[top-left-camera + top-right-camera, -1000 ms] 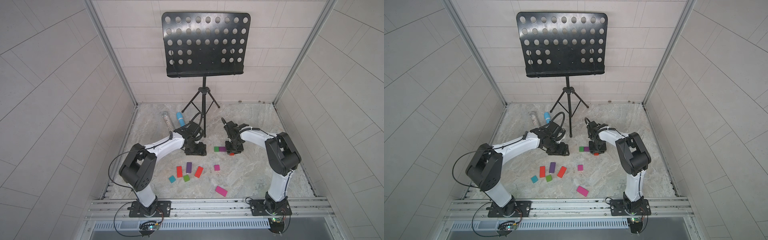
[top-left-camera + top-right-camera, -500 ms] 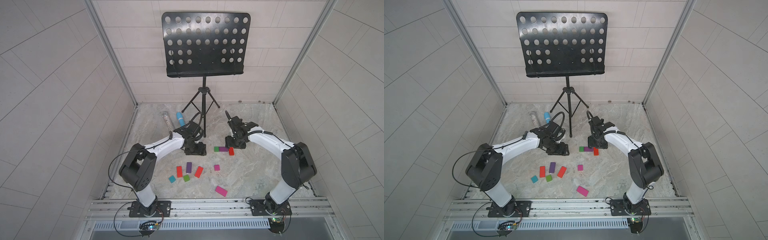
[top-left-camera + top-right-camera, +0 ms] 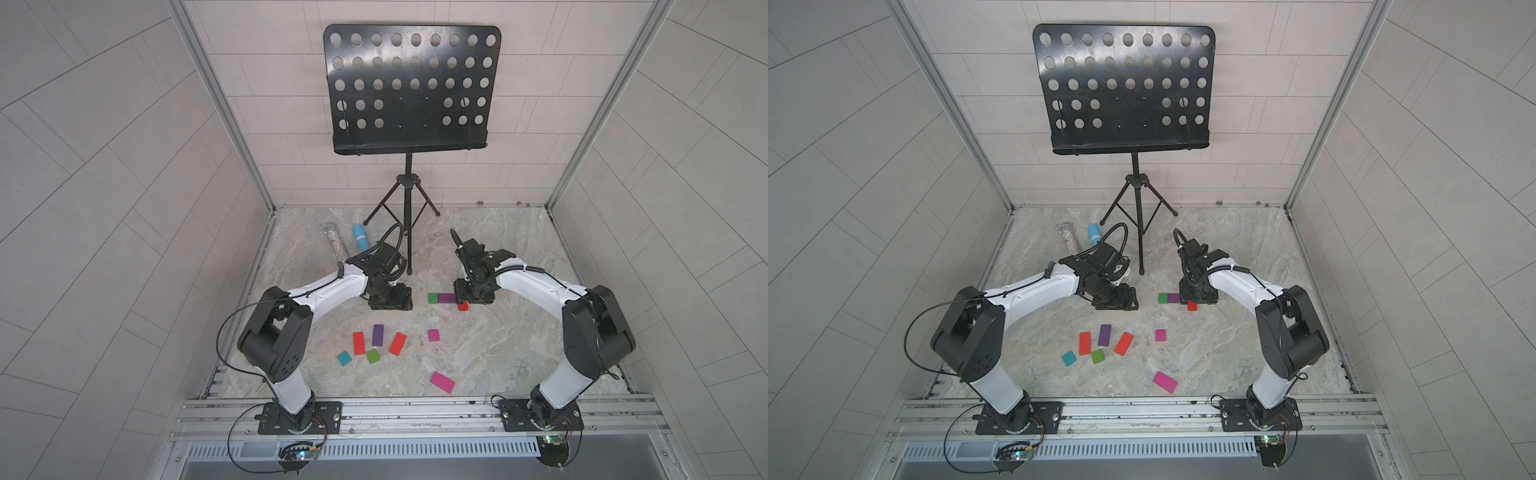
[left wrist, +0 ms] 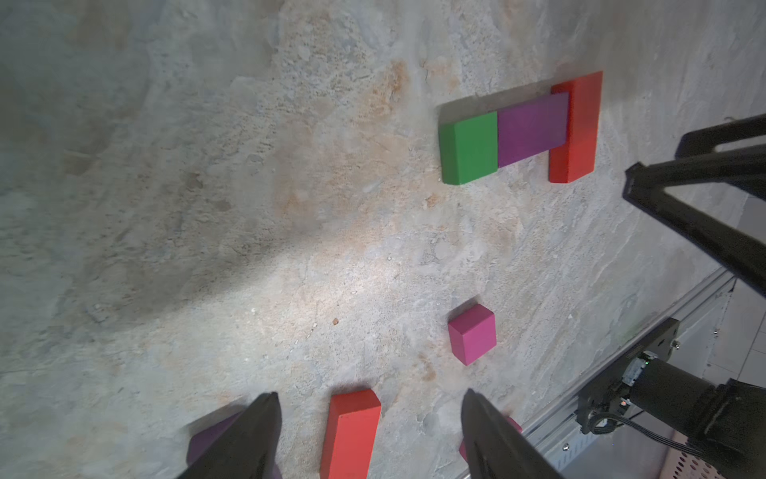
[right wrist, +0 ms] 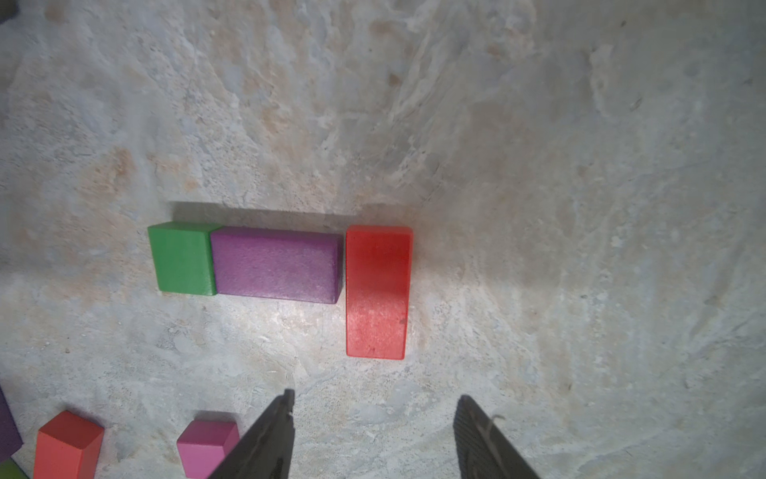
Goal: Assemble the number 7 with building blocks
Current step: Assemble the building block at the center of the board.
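Where they abut, green block (image 5: 182,259), purple block (image 5: 275,265)

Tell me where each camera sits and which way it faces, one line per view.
Top views: high above the front rail, looking down toward the music stand; left arm and right arm show whole.
Left wrist: on that arm, looking down past the open left end effector.
Right wrist: likewise, past the open right end effector.
Shared: every view shows the green-purple-red block row.

Bare floor (image 3: 519,232) beside blocks (image 3: 446,298) (tripod (image 3: 409,181) behind)
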`<state>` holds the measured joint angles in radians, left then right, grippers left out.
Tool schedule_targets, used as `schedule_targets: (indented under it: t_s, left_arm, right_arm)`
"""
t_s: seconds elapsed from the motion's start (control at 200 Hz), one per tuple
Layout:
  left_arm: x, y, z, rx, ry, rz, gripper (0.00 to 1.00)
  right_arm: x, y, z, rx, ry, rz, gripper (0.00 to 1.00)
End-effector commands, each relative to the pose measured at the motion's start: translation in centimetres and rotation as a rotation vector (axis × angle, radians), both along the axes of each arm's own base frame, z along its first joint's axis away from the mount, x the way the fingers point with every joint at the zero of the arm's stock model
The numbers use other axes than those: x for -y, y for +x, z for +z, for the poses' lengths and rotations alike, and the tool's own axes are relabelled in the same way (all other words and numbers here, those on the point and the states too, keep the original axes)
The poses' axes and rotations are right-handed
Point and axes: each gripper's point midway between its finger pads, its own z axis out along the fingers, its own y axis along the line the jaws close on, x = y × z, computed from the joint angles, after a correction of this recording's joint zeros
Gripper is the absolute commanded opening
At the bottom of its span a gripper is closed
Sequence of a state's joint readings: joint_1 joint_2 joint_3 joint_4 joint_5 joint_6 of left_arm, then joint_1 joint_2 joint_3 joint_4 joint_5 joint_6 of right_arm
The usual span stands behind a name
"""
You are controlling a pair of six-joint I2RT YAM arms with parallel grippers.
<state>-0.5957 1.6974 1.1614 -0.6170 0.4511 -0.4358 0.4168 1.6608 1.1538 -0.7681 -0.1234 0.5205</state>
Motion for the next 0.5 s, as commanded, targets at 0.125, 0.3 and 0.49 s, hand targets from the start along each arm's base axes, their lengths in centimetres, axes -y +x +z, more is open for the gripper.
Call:
schedule_targets:
  t_s: [0.125, 0.3, 0.49]
  left_arm:
    - [1.2, 1.2, -0.6, -0.021, -0.029, 0.0, 0.74]
    - [2.8, 2.7, -0.8, -0.025, -0.059, 0.006, 0.71]
    - [5.2, 4.0, -1.3, -0.05, -0.124, 0.023, 0.64]
  right_arm:
    - [1.0, 2.4, -0.1, 0.041, 0.105, -0.081, 0.55]
    - [1.6, 3.4, -1.5, 0.01, 0.184, -0.09, 0.43]
    - [1.3, 3.8, -2.7, -0.013, 0.229, -0.07, 0.41]
